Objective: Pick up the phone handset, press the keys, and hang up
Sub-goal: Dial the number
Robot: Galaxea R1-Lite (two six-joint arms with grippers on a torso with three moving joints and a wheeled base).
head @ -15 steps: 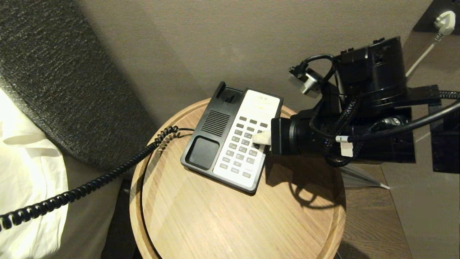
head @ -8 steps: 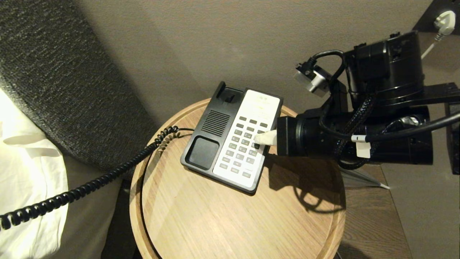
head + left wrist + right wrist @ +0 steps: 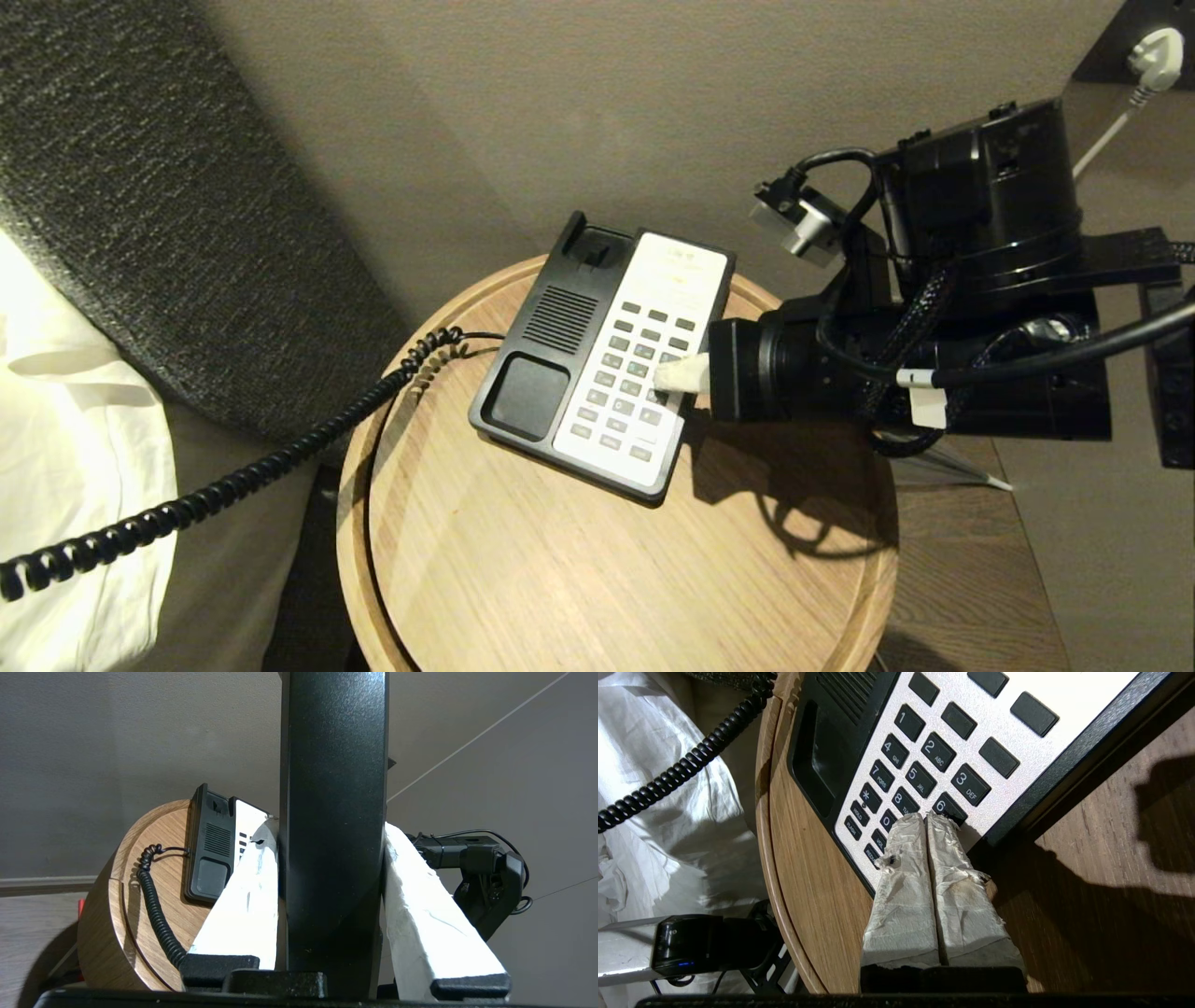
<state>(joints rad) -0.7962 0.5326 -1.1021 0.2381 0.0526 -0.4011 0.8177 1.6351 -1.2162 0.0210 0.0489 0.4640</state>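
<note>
Keypad work is under way: your right hand point(image 3: 927, 817), its taped fingers point(image 3: 901, 877) pressed together into one blunt tip, sits on the phone base point(image 3: 597, 359) around the 9 key, just below the 6. That tip is wider than a single key, so I judge a push could catch a neighbouring key, and an angled push could slide the light base across the round bench point(image 3: 523, 560). Your left hand point(image 3: 331, 826) is held off to the left, out of the head view, pinching the phone handset point(image 3: 332, 812) between its white pads point(image 3: 247, 896), with the bar standing upright between them. The coiled cord point(image 3: 233, 481) runs from the base over the bench rim toward the bed point(image 3: 75, 448); if you lift the handset further, the cord could tighten and drag the base from under the pressing tip.
</note>
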